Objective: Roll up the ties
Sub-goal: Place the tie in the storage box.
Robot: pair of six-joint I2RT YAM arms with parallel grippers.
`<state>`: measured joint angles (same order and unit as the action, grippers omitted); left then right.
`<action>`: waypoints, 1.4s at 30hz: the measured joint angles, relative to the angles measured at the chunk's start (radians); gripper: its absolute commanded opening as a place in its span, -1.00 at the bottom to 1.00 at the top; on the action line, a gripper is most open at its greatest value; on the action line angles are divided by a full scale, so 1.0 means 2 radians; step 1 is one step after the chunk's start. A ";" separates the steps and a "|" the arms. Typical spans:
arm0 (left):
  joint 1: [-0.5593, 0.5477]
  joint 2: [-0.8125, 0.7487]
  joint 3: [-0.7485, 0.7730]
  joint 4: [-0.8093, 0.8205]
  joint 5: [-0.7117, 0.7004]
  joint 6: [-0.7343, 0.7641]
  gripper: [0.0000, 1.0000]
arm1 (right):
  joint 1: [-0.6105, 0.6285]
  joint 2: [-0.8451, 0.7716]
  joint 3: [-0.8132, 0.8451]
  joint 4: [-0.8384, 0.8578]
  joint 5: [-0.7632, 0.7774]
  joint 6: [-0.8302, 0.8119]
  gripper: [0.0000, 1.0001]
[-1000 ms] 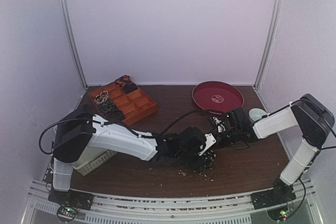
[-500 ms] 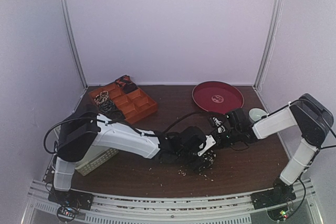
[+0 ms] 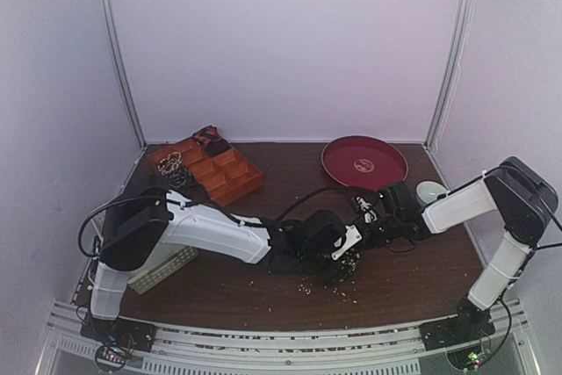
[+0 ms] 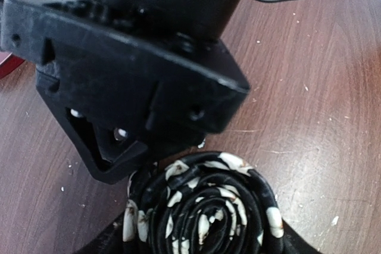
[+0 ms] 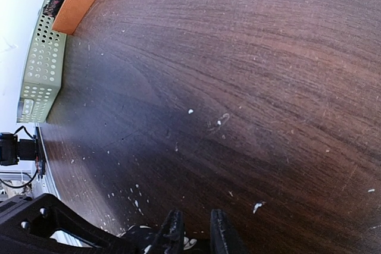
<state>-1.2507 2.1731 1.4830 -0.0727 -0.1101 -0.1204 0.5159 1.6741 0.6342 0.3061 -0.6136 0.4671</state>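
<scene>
One tie [image 4: 202, 206] lies rolled into a flat coil on the brown table, black with white patches; from above the coil [image 3: 345, 267] sits at mid-table. My left gripper [image 3: 337, 259] hangs over it, and a dark finger [image 4: 292, 243] shows at each lower corner beside the coil, too little to read the jaws. My right gripper [image 3: 357, 224] reaches in from the right, its black body [image 4: 131, 57] just behind the coil. Its fingertips [image 5: 174, 224] stand narrowly apart, with speckled tie fabric [image 5: 191, 244] low between them. The right gripper [image 5: 193, 217] is not holding the tie.
An orange compartmented tray [image 3: 230, 183] at the back left holds coiled ties [image 3: 171, 162]. A white slatted basket [image 3: 162, 265] stands under the left arm. A red round plate [image 3: 364, 162] lies at the back right, a small white object [image 3: 430, 191] beside it. White flecks [image 3: 303, 287] dot the table.
The left arm has shifted slightly right over the coil and its jaws have drawn closer together. The right arm has not moved.
</scene>
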 measured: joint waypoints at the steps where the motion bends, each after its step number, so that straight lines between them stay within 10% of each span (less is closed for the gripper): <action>1: 0.000 0.002 0.001 0.000 0.000 0.000 0.27 | 0.000 0.000 0.000 0.000 0.000 0.001 -0.63; 16: 0.002 0.007 0.006 -0.002 0.008 -0.001 -0.05 | 0.000 -0.010 -0.004 -0.003 0.034 0.026 -0.52; 26: 0.002 0.008 0.006 -0.006 0.010 -0.017 0.29 | -0.017 -0.109 -0.018 -0.023 0.114 0.046 -0.48; 42: 0.002 0.013 0.007 -0.010 -0.020 -0.030 -0.31 | -0.029 -0.205 -0.041 -0.058 0.160 0.060 -0.49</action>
<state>-1.2461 2.1994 1.4979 -0.0917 -0.1501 -0.1810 0.4583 1.2636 0.5522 0.1902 -0.2932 0.5869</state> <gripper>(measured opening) 0.374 0.251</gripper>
